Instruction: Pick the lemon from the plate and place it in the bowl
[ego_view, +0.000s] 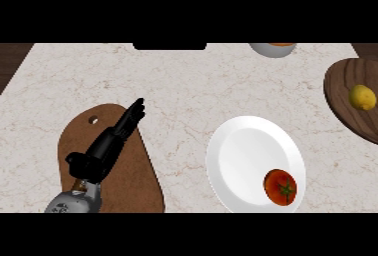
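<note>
Pale marbled desk fills the view, with dark wood showing past its far corners. On its near left lies a brown board with a hole in its handle. Right of that sits a white plate. A dark wooden dish is cut off by the right edge. The left hand lies over the board, its fingers straight and pressed together, pointing away from the robot and holding nothing. The right hand is out of view. A small pale bowl stands at the far edge, half cut off, with something orange at its rim. A tomato rests on the near right part of the white plate. The lemon, the task's thing, lies on the wooden dish, well apart from both the small bowl and the hand. How deep that dish is cannot be told from this angle. If it is the shallow plate of the task, as it seems, the lemon is at its source, and the grasp, the carry to the small bowl and the release are all left. If it is itself the bowl, the lemon already lies as the task wants.
</note>
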